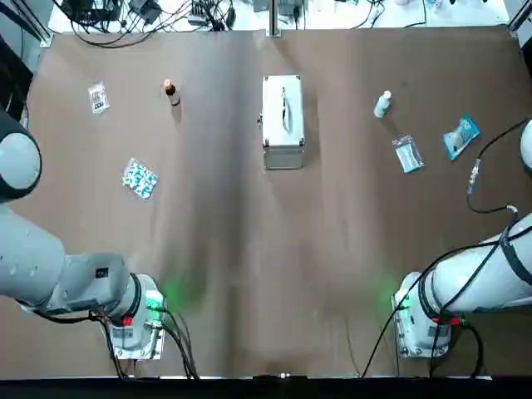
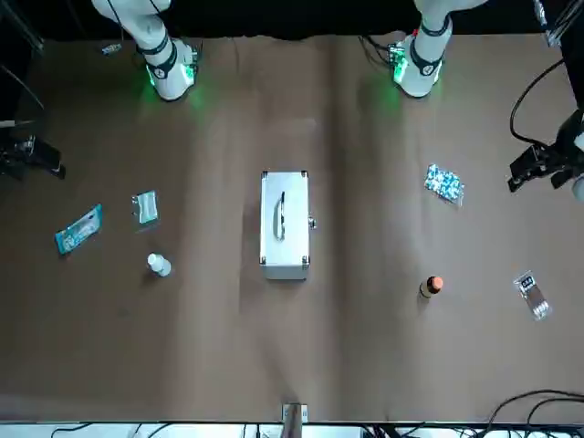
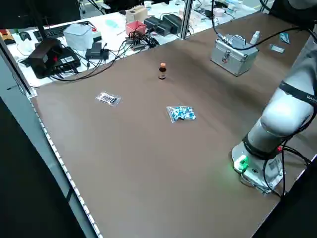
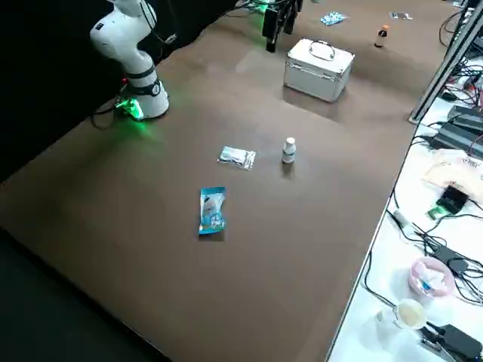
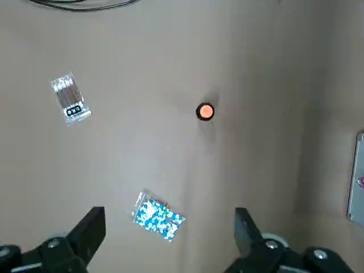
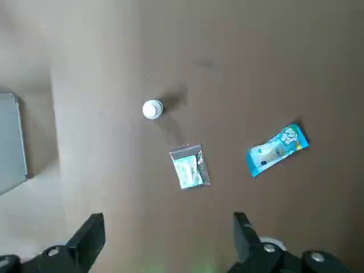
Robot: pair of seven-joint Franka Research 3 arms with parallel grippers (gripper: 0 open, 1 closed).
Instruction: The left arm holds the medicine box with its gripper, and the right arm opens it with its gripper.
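Note:
The medicine box (image 1: 283, 121) is a shut silver metal case with a handle on its lid, lying at the far middle of the brown table (image 1: 274, 266). The front view shows the case (image 2: 285, 224) at mid-table. Neither gripper is near it. My left gripper (image 5: 169, 230) hangs high over the table's left part, open and empty, with the box edge (image 5: 359, 176) far off to one side. My right gripper (image 6: 166, 233) hangs high over the right part, also open and empty, and one box corner (image 6: 11, 142) shows there. Across the table, the left gripper (image 2: 546, 166) and right gripper (image 2: 32, 155) appear at opposite edges.
Left of the box lie an orange-capped bottle (image 1: 170, 91), a blue pill pack (image 1: 139, 178) and a small clear bag of swab sticks. To its right are a white bottle (image 1: 382, 104), a clear sachet (image 1: 407, 154) and a blue packet (image 1: 461, 136). Cables run along the far edge.

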